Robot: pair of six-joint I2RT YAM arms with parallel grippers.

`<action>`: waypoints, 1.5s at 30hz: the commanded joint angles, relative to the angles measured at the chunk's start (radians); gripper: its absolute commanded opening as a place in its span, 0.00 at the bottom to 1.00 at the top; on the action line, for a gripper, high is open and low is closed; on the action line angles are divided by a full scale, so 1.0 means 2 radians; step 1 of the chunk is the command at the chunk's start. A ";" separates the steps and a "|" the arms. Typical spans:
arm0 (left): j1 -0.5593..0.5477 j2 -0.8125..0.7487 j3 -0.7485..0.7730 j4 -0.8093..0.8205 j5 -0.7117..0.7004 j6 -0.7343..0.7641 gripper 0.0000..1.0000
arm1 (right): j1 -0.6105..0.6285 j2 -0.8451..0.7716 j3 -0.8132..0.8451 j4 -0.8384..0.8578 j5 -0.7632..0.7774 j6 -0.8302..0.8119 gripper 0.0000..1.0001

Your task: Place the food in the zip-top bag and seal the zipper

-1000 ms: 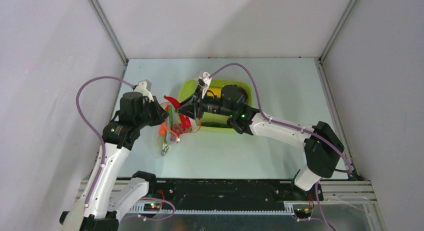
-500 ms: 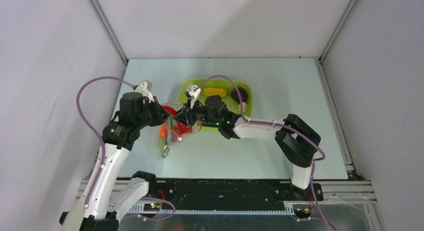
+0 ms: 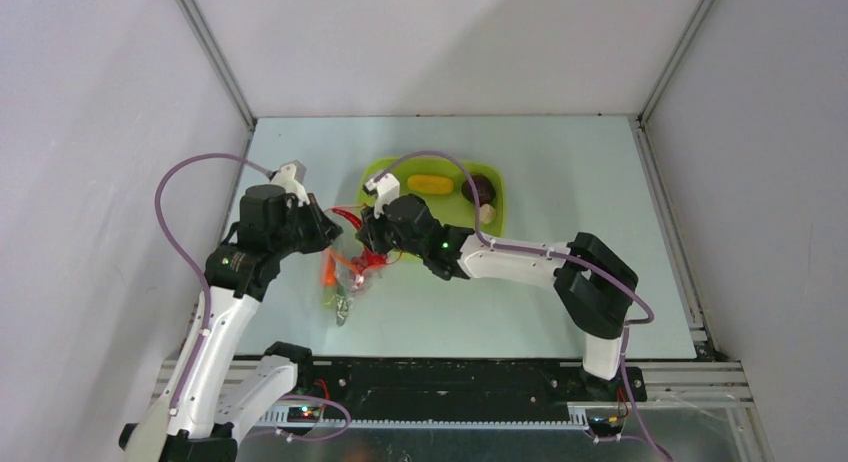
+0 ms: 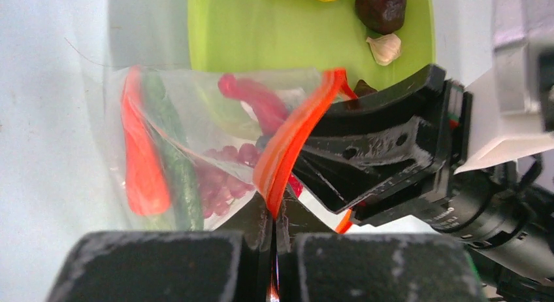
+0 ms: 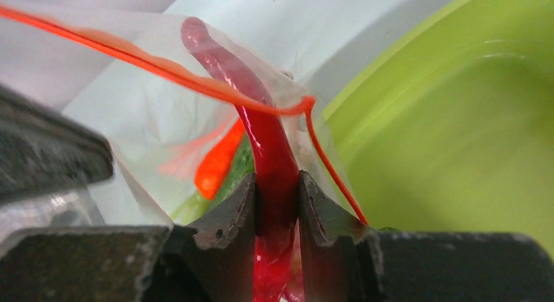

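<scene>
**A:** What does the place look like?

**B:** A pale blue-green table (image 3: pixel 570 162) closed in by plain grey walls (image 3: pixel 440 42) on the left, far and right sides.

**A:** And the count?

**B:** One lime-green tray (image 3: pixel 455 168) sits toward the far edge, about mid-width. One clear bag (image 4: pixel 196 93) hangs just off the tray's left rim, above the table. There are at least eight pieces of food. Four show in the tray: a long yellow piece, a maroon ball (image 3: pixel 478 189), a garlic and a dark brown piece partly hidden by the right gripper. Three show through the bag's plastic: a carrot (image 4: pixel 140 165), a cucumber (image 4: pixel 173 158) and a bunch of grapes (image 4: pixel 222 178). The eighth, a chili (image 5: pixel 264 135), crosses the bag's mouth, with its tip behind the plastic.

**A:** The grippers?

**B:** The left gripper (image 4: pixel 273 223) is pinched tight on the orange-red zipper (image 4: pixel 294 132), with no gap between its jaws, and holds that edge up. The right gripper (image 5: pixel 277 197) is clamped on the chili's lower end, its fingers (image 5: pixel 228 217) pressing both sides. It sits at the bag's mouth, facing the left gripper, and the two nearly touch.
</scene>
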 commanded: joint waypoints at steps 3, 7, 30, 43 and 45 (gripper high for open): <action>0.000 -0.008 0.000 0.033 0.032 0.009 0.00 | 0.024 0.021 0.136 -0.208 0.093 0.042 0.40; 0.000 -0.008 0.000 0.030 0.030 0.010 0.00 | 0.039 0.038 0.191 -0.265 0.083 0.029 0.63; -0.001 0.000 0.002 0.026 0.027 0.010 0.00 | -0.123 -0.179 0.000 -0.218 0.038 0.004 0.99; 0.000 0.005 0.000 0.028 0.025 0.010 0.00 | -0.176 -0.028 0.081 -0.334 0.160 -0.028 0.99; 0.000 0.005 0.000 0.029 0.023 0.010 0.00 | -0.178 -0.006 0.096 -0.348 0.176 -0.030 0.99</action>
